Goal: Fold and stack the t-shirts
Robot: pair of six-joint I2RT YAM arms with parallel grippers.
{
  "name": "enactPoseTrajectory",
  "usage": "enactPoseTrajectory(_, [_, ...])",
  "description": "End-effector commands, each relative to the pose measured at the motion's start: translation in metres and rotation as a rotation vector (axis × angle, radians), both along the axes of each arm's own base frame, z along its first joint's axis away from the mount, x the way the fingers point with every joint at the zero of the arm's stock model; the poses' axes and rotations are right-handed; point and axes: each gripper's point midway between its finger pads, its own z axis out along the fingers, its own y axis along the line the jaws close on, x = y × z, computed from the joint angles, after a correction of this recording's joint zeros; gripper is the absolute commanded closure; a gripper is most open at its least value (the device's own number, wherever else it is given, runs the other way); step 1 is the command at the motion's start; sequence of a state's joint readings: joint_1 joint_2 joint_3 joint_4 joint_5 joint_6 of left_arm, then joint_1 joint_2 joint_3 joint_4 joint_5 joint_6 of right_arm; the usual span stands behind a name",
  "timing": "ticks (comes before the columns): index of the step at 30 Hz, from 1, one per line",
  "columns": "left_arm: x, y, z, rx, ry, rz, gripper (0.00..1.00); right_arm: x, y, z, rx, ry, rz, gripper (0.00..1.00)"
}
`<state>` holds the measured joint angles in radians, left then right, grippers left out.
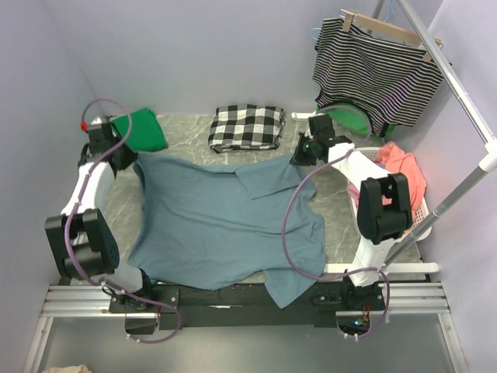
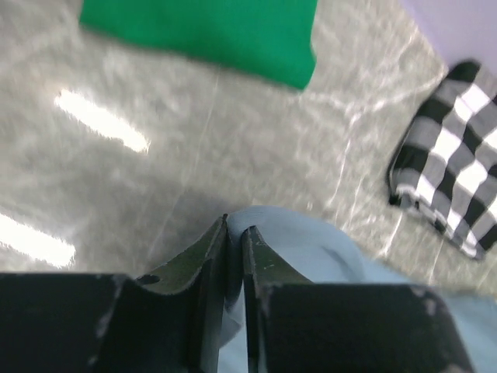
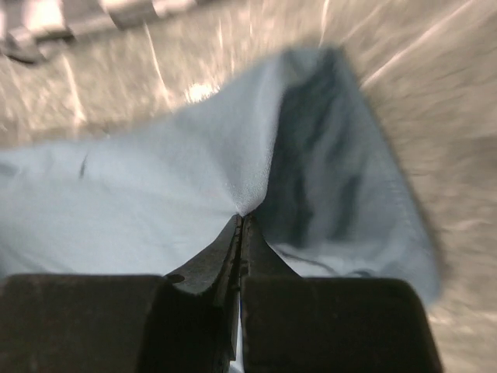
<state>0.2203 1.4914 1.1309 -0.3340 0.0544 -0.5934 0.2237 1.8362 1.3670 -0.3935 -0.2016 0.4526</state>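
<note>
A large slate-blue t-shirt point(image 1: 225, 225) lies spread over the middle of the table, one sleeve hanging over the near edge. My left gripper point(image 1: 126, 162) is shut on the shirt's far left corner; in the left wrist view the blue cloth point(image 2: 311, 249) is pinched between the jaws of that gripper point(image 2: 235, 225). My right gripper point(image 1: 299, 158) is shut on the far right corner, where a fold of the blue t-shirt point(image 3: 194, 179) rises into its closed tips point(image 3: 241, 219). A folded green t-shirt point(image 1: 144, 130) lies at the far left, also seen in the left wrist view point(image 2: 210, 31).
A folded black-and-white checked cloth point(image 1: 247, 127) lies at the back centre. A striped top point(image 1: 377, 74) hangs from a rail point(image 1: 458, 85) at the back right. A white basket point(image 1: 423, 210) with pink cloth point(image 1: 404, 167) stands at the right edge.
</note>
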Motion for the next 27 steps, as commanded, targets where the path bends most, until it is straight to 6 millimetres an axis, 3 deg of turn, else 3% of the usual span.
enactPoseTrajectory(1, [0.022, 0.018, 0.017, 0.083, 0.026, -0.002, 0.82, 0.011, -0.029, 0.04, -0.086, -0.072, -0.067, 1.0])
enactPoseTrajectory(2, [0.027, 0.02, 0.009, 0.083, 0.048, -0.007, 0.82, 0.011, -0.032, 0.04, -0.093, -0.07, -0.073, 1.0])
enactPoseTrajectory(3, [0.033, 0.021, 0.013, 0.092, 0.042, -0.014, 0.82, 0.012, -0.034, 0.041, -0.092, -0.07, -0.076, 1.0])
enactPoseTrajectory(4, [0.035, 0.026, 0.001, 0.101, 0.085, -0.005, 0.82, 0.012, -0.034, 0.038, -0.091, -0.059, -0.072, 1.0])
enactPoseTrajectory(6, [0.043, 0.028, 0.001, 0.113, 0.09, -0.012, 0.82, 0.012, -0.033, 0.037, -0.079, -0.04, -0.061, 1.0])
enactPoseTrajectory(7, [0.045, 0.028, -0.011, 0.099, 0.119, -0.019, 0.82, 0.012, -0.032, 0.033, -0.072, -0.028, -0.053, 1.0])
enactPoseTrajectory(13, [0.043, 0.017, -0.035, 0.067, 0.159, -0.044, 0.85, 0.0, -0.008, 0.041, 0.044, 0.001, 0.038, 1.0])
enactPoseTrajectory(15, [0.036, 0.014, -0.042, 0.068, 0.169, -0.041, 0.85, -0.009, -0.005, 0.043, 0.065, 0.013, 0.057, 1.0])
enactPoseTrajectory(19, [0.024, 0.007, -0.036, 0.058, 0.149, -0.056, 0.85, -0.034, 0.002, 0.063, 0.111, 0.003, 0.111, 1.0])
enactPoseTrajectory(21, [0.019, 0.002, -0.035, 0.047, 0.15, -0.073, 0.85, -0.05, 0.004, 0.059, 0.118, 0.031, 0.126, 1.0])
enactPoseTrajectory(22, [0.017, -0.002, -0.032, 0.041, 0.146, -0.088, 0.85, -0.057, 0.006, 0.068, 0.132, 0.014, 0.121, 1.0])
enactPoseTrajectory(23, [0.015, -0.005, -0.031, 0.042, 0.149, -0.098, 0.85, -0.068, 0.008, 0.061, 0.148, 0.038, 0.13, 1.0])
enactPoseTrajectory(27, [0.001, -0.006, -0.026, 0.064, 0.173, -0.112, 0.85, -0.101, 0.015, 0.072, 0.165, 0.032, 0.145, 1.0])
